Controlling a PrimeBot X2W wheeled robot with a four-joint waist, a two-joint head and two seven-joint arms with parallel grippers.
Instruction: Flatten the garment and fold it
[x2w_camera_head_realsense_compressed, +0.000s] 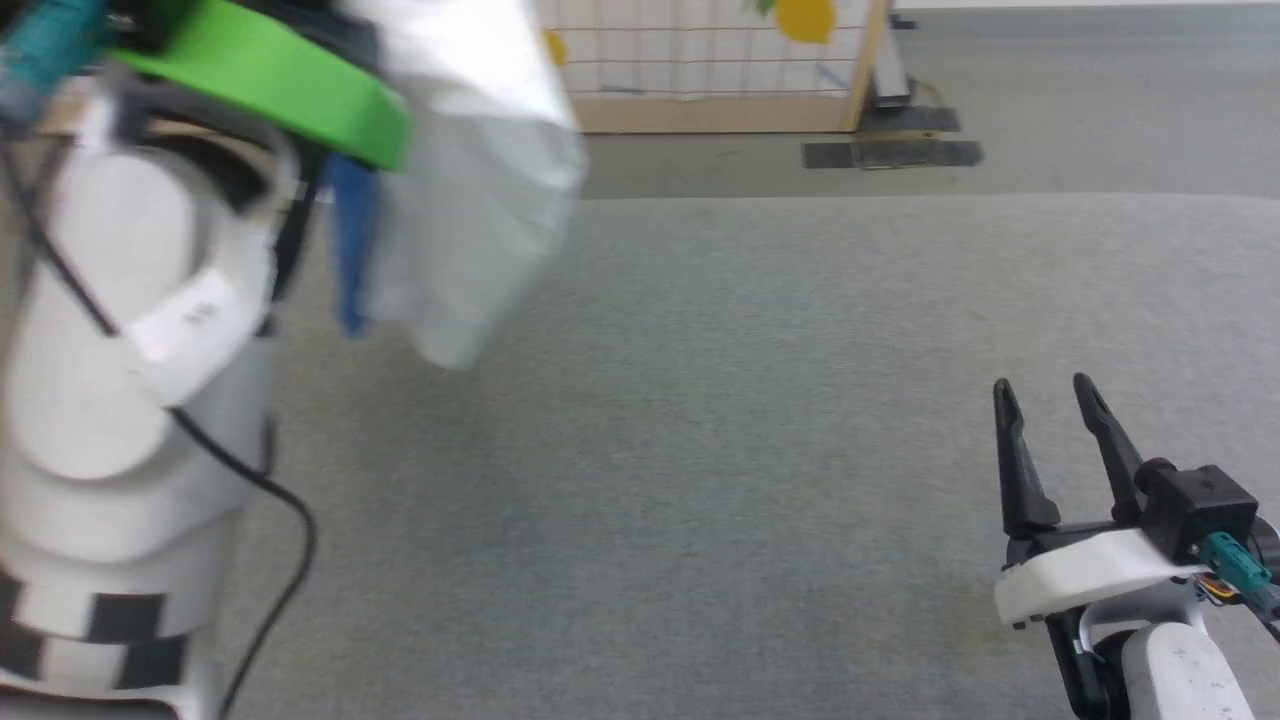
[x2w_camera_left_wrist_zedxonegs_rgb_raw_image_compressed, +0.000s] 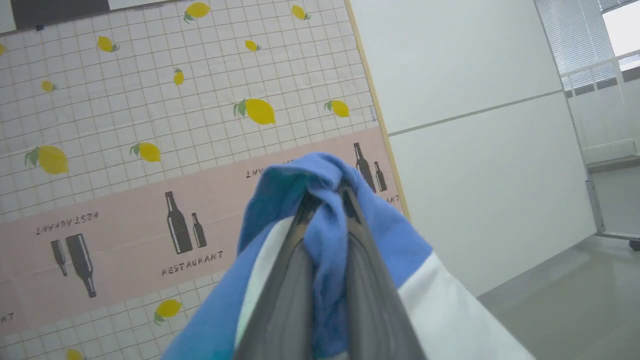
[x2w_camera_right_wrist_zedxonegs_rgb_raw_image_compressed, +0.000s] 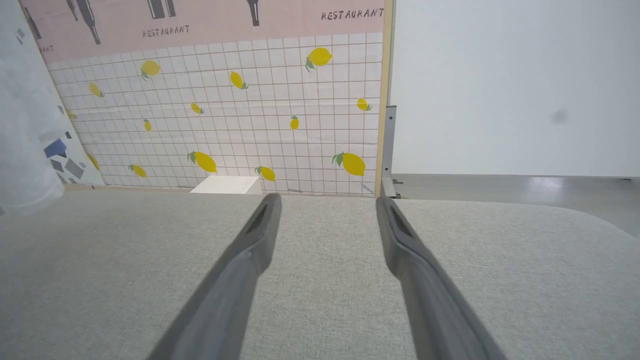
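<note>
Entry: left pincer (x2w_camera_left_wrist_zedxonegs_rgb_raw_image_compressed: 326, 196), clenched on a bunched fold of the garment (x2w_camera_left_wrist_zedxonegs_rgb_raw_image_compressed: 385, 235). Blue jersey is pinched between the two dark fingers close to their tips and spills over them, and the white lower part is draped down on either side. In the head view the cloth is hung from the raised left arm (x2w_camera_head_realsense_compressed: 100, 350), blurred and gathered, and is judged to be clear of the grey worktop (x2w_camera_head_realsense_compressed: 700, 450) beneath it. Right pincer (x2w_camera_head_realsense_compressed: 1043, 385): released, jaws wide apart with nothing between them, low over the near right of the worktop and well apart from the garment. Beyond: a white box (x2w_camera_right_wrist_zedxonegs_rgb_raw_image_compressed: 225, 185) at the far edge, just before a lemon-patterned screen (x2w_camera_right_wrist_zedxonegs_rgb_raw_image_compressed: 250, 125). Step in hand, as judged: the shirt is being held aloft so that it may fall open before being spread. Since a wad and not a single edge is gripped, twisted layers are to be expected. A second hold by the free pincer, on a hanging hem or corner, is called for so that the cloth can be drawn taut between two points. The lowest edge should be laid down first and the rest drawn across the surface. Soft jersey is likely to stretch and slip, so jerks should be avoided. Flattening is not yet begun and folding is not yet possible.
</note>
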